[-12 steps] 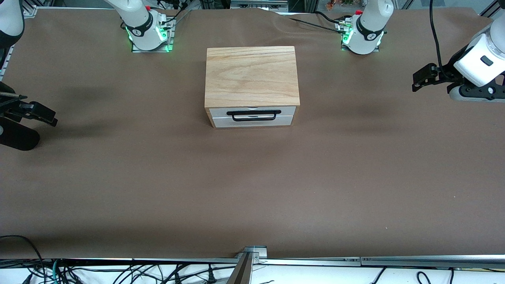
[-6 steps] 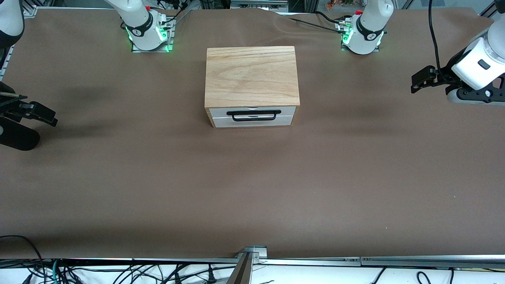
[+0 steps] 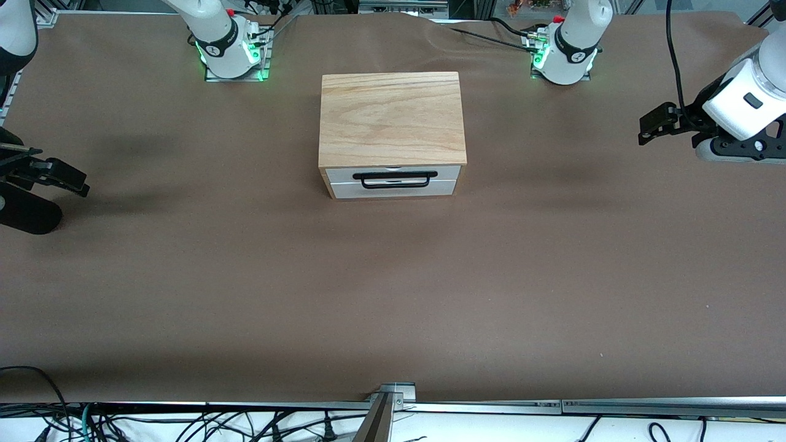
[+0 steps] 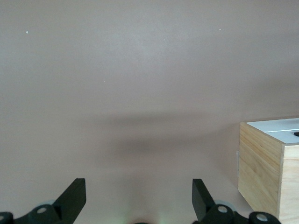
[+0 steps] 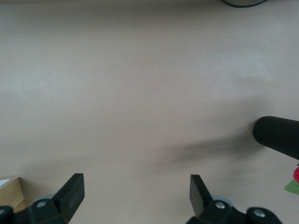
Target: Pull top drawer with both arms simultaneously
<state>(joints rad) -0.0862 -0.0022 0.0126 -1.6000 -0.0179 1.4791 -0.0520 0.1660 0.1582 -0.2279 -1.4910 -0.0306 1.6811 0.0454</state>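
The top drawer [image 3: 341,174] is shut in the light-wood box [image 3: 390,116] at the table's middle, its white front and black bar handle [image 3: 395,177] facing the front camera. My left gripper [image 3: 652,126] is open and empty, in the air over the brown table at the left arm's end, well apart from the box. My right gripper [image 3: 64,175] is open and empty over the table at the right arm's end. The left wrist view shows open fingers [image 4: 75,198] and the box's corner [image 4: 261,168]. The right wrist view shows open fingers [image 5: 72,191] over bare cloth.
The lower white drawer front [image 3: 393,190] sits under the top one. A brown cloth [image 3: 393,294] covers the table. The arm bases [image 3: 230,52] stand at the table's edge away from the front camera. A black ribbed cylinder [image 5: 278,135] shows in the right wrist view.
My left gripper has stayed in place. The right arm and the drawer have not moved.
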